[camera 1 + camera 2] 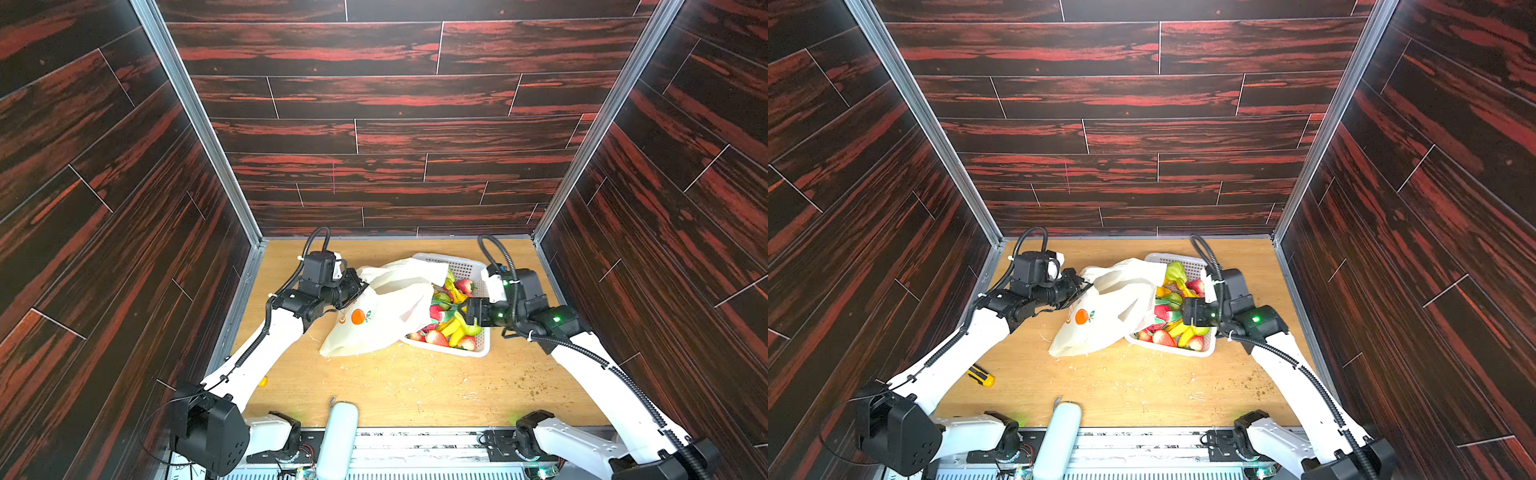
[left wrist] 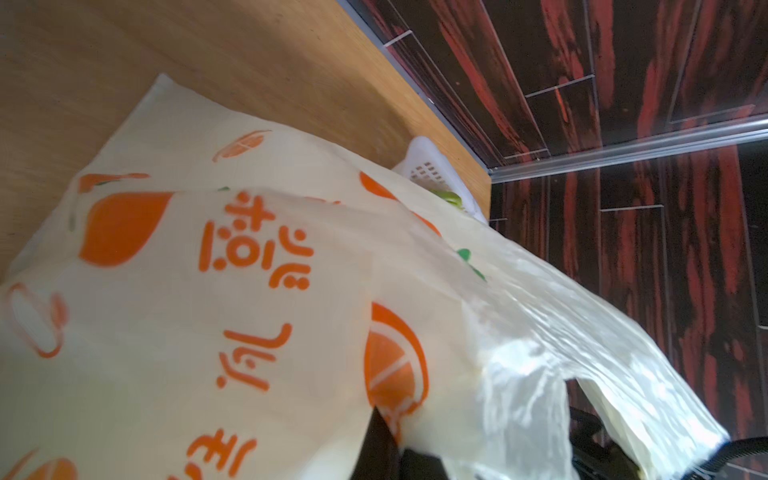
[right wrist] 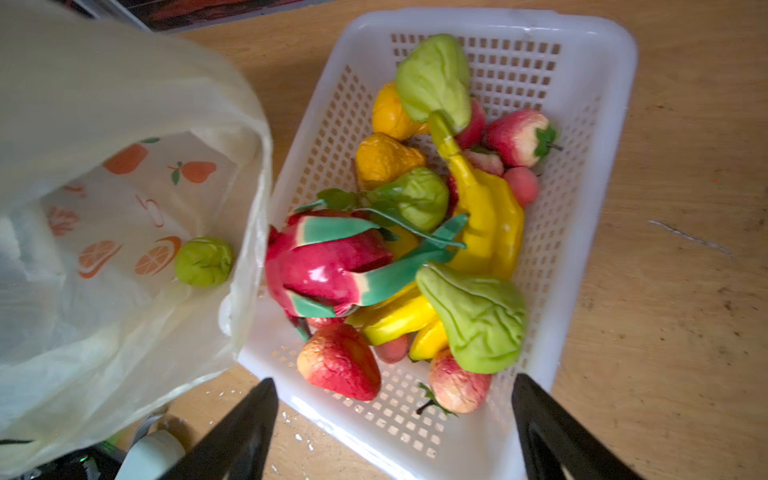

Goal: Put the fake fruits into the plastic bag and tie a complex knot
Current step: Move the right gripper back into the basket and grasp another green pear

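Observation:
The plastic bag (image 1: 382,307) (image 1: 1104,307) lies on the wooden table with its mouth lifted toward the basket. My left gripper (image 1: 360,286) (image 2: 382,432) is shut on the bag's rim, and the orange-printed film (image 2: 249,291) fills the left wrist view. A small green fruit (image 3: 203,262) lies inside the bag (image 3: 104,208). The other fake fruits are in the white basket (image 3: 582,124): a dragon fruit (image 3: 328,266), a banana bunch (image 3: 486,216), green pears, strawberries and other yellow fruits. My right gripper (image 3: 392,382) (image 1: 467,311) hangs open over the basket's right side, holding nothing.
The basket (image 1: 461,262) (image 1: 1187,261) stands at the back right, half covered by the bag. A yellow-handled tool (image 1: 982,376) lies by the left arm. A pale cylinder (image 1: 338,436) stands at the front edge. Dark panelled walls close in three sides.

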`<control>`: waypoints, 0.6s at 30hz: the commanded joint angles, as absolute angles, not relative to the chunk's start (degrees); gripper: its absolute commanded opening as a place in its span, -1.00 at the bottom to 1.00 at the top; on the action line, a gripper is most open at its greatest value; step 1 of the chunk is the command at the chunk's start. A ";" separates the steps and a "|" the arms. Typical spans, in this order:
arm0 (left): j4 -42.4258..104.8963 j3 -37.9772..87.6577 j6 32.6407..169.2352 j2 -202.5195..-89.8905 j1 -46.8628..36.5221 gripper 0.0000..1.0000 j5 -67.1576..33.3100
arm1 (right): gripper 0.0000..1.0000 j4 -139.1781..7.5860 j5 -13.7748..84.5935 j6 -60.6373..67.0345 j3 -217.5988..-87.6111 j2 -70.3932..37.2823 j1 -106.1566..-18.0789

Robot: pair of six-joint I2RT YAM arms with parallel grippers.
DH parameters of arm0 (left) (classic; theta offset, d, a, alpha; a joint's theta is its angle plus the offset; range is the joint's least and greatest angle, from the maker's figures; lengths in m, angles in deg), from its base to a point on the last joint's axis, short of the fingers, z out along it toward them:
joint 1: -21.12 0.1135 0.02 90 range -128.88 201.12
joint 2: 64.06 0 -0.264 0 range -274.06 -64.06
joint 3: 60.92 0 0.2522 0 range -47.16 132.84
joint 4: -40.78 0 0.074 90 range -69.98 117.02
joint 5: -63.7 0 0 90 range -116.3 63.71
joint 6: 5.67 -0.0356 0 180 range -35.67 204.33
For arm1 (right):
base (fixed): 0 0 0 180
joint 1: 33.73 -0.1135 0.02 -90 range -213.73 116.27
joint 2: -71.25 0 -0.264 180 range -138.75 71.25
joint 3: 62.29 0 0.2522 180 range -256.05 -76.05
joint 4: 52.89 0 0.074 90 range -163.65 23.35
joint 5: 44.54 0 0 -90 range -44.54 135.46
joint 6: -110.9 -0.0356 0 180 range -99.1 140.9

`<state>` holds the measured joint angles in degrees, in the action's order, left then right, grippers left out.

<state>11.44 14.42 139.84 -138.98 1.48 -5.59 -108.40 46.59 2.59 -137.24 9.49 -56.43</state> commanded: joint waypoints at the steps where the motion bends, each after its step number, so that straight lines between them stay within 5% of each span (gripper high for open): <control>1: 13.32 13.02 140.54 -136.31 2.20 -1.00 -6.84 | 0.77 -112.14 45.58 5.51 -139.71 8.24 -55.63; 18: 15.05 11.50 141.76 -135.76 3.89 -1.00 -4.82 | 0.73 -113.48 55.44 24.32 -141.43 -10.91 -55.71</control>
<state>13.80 11.86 141.32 -137.43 3.56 -5.28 -112.88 53.91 20.63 -141.04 -8.54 -55.80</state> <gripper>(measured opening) 0.047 0.866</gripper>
